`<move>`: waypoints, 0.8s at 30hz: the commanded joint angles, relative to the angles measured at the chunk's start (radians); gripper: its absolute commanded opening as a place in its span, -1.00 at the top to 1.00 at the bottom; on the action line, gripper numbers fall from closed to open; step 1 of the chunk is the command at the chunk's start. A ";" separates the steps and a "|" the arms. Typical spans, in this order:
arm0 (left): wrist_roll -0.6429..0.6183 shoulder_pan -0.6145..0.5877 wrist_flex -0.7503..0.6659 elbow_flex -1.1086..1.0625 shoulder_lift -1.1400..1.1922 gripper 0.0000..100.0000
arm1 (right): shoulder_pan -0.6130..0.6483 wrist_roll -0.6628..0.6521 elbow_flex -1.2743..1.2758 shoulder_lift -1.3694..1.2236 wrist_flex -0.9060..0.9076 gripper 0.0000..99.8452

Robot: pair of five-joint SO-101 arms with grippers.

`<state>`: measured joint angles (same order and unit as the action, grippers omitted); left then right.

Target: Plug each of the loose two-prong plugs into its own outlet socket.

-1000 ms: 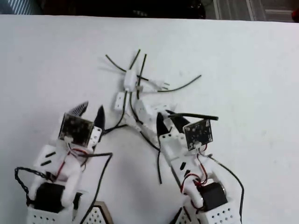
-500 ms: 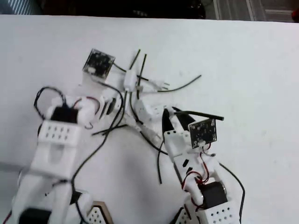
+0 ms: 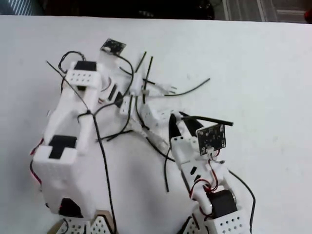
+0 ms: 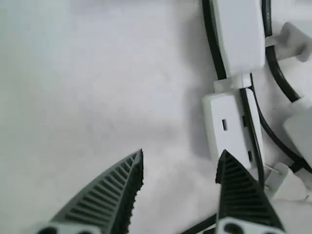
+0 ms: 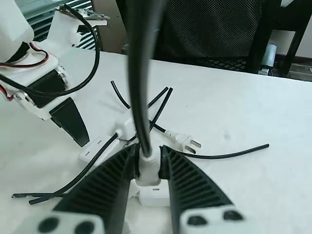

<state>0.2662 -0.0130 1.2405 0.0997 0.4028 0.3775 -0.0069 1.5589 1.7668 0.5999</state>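
Noted big swing of left arm since a second ago: from lower left of high view up to upper left-centre. Right arm barely shifted.

- Left side: left gripper (image 3: 116,96) released, nothing between fingers, parked just beside a white outlet socket (image 4: 228,132). Slot on socket showing and vacant.
- Right side: right gripper (image 5: 147,153) clenched on a white plug (image 5: 146,168), with black cord (image 5: 141,73) running straight up out of it. Held directly over a second socket (image 5: 155,196). Cannot tell whether prongs are in.
- Also logged: loose plug (image 5: 184,142) lying on table (image 3: 253,58), centre of high view, prongs bare, well apart from both claws.

Judged early in the task: no plug confirmed seated. Held plug and loose plug, at least, left to do.
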 commanded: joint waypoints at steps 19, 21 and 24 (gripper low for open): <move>-0.003 0.159 0.084 0.269 0.203 0.49 | -0.004 0.002 -0.005 -0.013 -0.019 0.97; -0.003 0.157 0.080 0.261 0.206 0.49 | 0.004 0.002 -0.005 -0.013 -0.019 0.97; -0.003 0.136 0.055 0.238 0.206 0.49 | 0.025 0.002 -0.003 -0.013 -0.018 0.97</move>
<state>0.2662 0.1312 1.3249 0.3360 0.6222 0.3805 -0.0069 1.5589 1.7668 0.5999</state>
